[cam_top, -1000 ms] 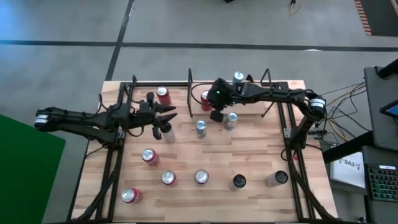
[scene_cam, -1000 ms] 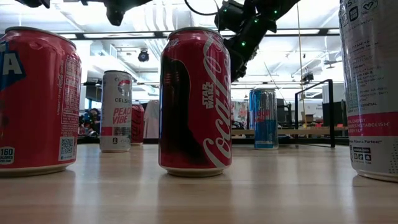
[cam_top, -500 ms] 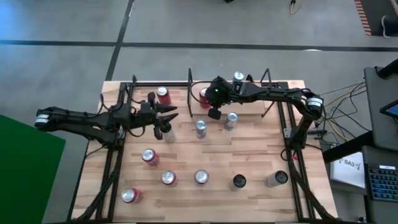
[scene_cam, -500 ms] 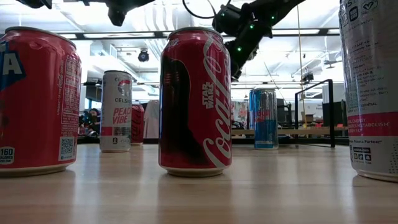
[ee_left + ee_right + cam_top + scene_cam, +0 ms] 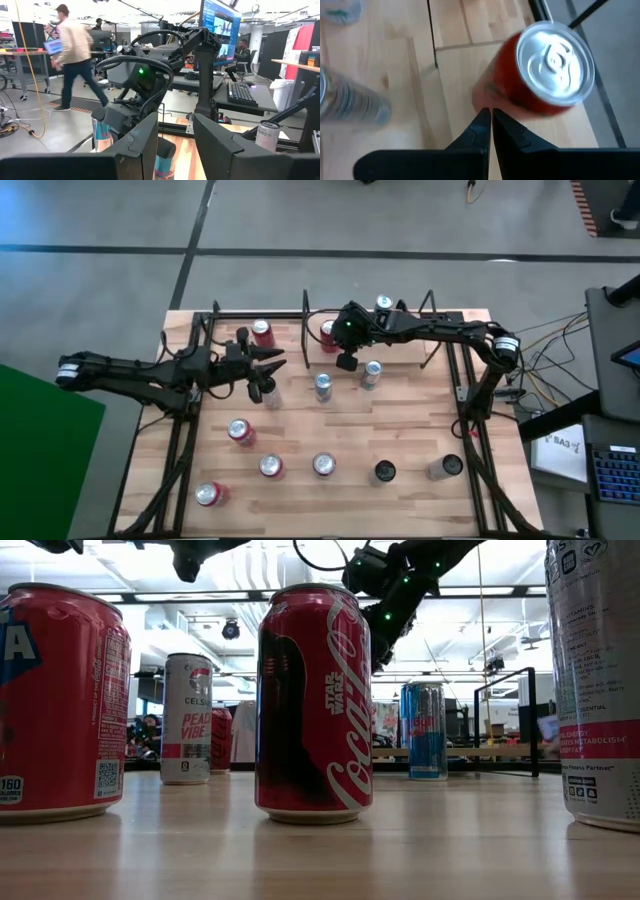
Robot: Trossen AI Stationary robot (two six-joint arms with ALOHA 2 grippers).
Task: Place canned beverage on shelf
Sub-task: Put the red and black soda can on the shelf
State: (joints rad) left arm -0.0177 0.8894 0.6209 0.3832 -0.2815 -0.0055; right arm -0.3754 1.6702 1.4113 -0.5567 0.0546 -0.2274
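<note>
The shelf (image 5: 405, 340) is a small light-wood board in a black metal frame at the table's far middle. A red can (image 5: 328, 336) stands upright on its left part (image 5: 540, 75), and a silver can (image 5: 384, 304) stands at its far edge. My right gripper (image 5: 347, 364) hangs shut in the air just near of the red can, slanting down, its tips (image 5: 491, 114) close beside the can's side. My left gripper (image 5: 274, 366) hovers level and open at the left, above a pale can (image 5: 270, 394). Nothing lies between its fingers (image 5: 175, 137).
Loose cans stand about the tabletop: two (image 5: 322, 387) (image 5: 371, 374) just near of the shelf, a red one (image 5: 262, 333) at far left, and several along the near part (image 5: 323, 465). Black frame rails (image 5: 185, 440) run down both table sides. A person walks in the room behind.
</note>
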